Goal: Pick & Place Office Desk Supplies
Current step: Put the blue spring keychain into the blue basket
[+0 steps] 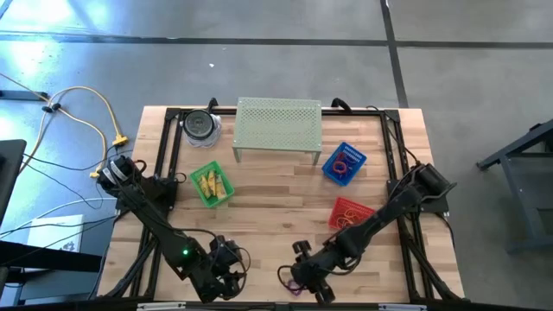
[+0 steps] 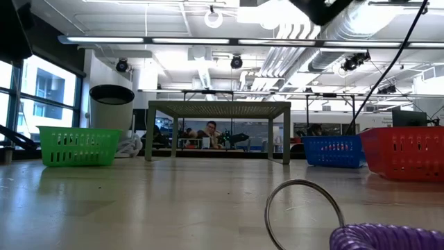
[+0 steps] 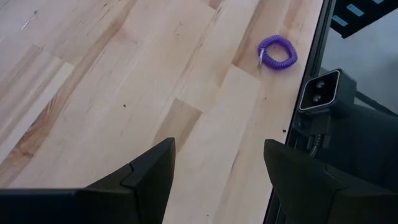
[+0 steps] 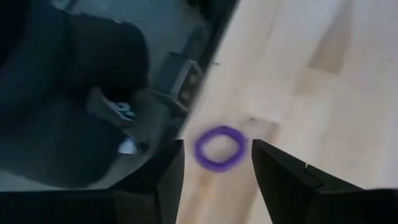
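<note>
A: Purple coil band (image 4: 219,147) — where is it lying?

B: On the table (image 1: 276,216) at six o'clock, at the near edge, its metal ring (image 2: 303,212) standing up.

A: Right gripper (image 4: 216,163)?

B: Hovering over the band, jaws apart, gripping nothing.

A: Left gripper (image 3: 219,168)?

B: Waiting at seven o'clock, jaws also apart and empty. Other bands are sitting in the blue basket (image 1: 344,164) and red basket (image 1: 351,212) at three o'clock.

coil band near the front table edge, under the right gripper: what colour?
Purple. The coil band shows best in the left wrist view; the right gripper hovers open over it.
</note>
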Robot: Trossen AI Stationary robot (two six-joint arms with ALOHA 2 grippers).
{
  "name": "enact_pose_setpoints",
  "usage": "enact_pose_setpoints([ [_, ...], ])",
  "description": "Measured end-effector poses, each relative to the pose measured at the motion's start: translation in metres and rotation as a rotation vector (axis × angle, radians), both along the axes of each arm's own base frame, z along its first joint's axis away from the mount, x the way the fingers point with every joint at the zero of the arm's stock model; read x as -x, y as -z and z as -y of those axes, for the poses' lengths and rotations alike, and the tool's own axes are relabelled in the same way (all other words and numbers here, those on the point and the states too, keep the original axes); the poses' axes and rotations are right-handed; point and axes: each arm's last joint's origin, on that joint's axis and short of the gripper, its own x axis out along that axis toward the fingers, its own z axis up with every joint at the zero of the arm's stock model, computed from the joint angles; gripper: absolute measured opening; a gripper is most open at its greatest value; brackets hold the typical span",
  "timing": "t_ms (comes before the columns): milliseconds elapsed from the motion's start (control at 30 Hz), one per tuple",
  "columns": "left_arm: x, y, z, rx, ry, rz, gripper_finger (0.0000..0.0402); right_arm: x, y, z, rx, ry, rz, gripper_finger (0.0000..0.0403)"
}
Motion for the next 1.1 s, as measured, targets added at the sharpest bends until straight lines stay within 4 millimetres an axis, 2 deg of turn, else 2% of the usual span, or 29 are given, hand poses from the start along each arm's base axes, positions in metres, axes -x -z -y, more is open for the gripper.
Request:
enact_pose_setpoints([
  [167,0.000,0.000,0.000,0.010,-0.009,0.000,0.0239,-0.002,-0.011,0.002,-0.080,0.019,0.021,0.0153],
  [333,0.001,0.000,0.001,0.022,-0.018,-0.001,0.0239,0.000,-0.006,-0.006,-0.170,-0.080,-0.045,0.0132],
  [400,0.001,0.000,0.001,0.040,-0.037,-0.003,0.0239,0.001,-0.006,-0.006,-0.197,-0.050,-0.084,0.0127],
  [600,0.004,0.000,0.004,0.053,-0.038,-0.004,0.0239,0.006,-0.005,-0.005,-0.114,-0.114,-0.065,0.0125],
  [733,0.006,0.000,0.005,0.033,-0.012,-0.004,0.0239,0.004,-0.028,-0.005,-0.034,-0.103,-0.037,0.0125],
  [933,0.006,0.000,0.005,0.026,-0.010,-0.007,0.0239,0.008,-0.072,-0.015,0.157,-0.070,0.037,0.0125],
  [1033,0.006,0.001,0.005,0.010,0.006,-0.010,0.0239,0.009,-0.077,-0.012,0.172,0.008,0.017,0.0125],
  [1100,0.006,0.001,0.005,-0.007,0.024,-0.010,0.0239,0.007,-0.070,-0.007,0.209,0.055,-0.019,0.0125],
])
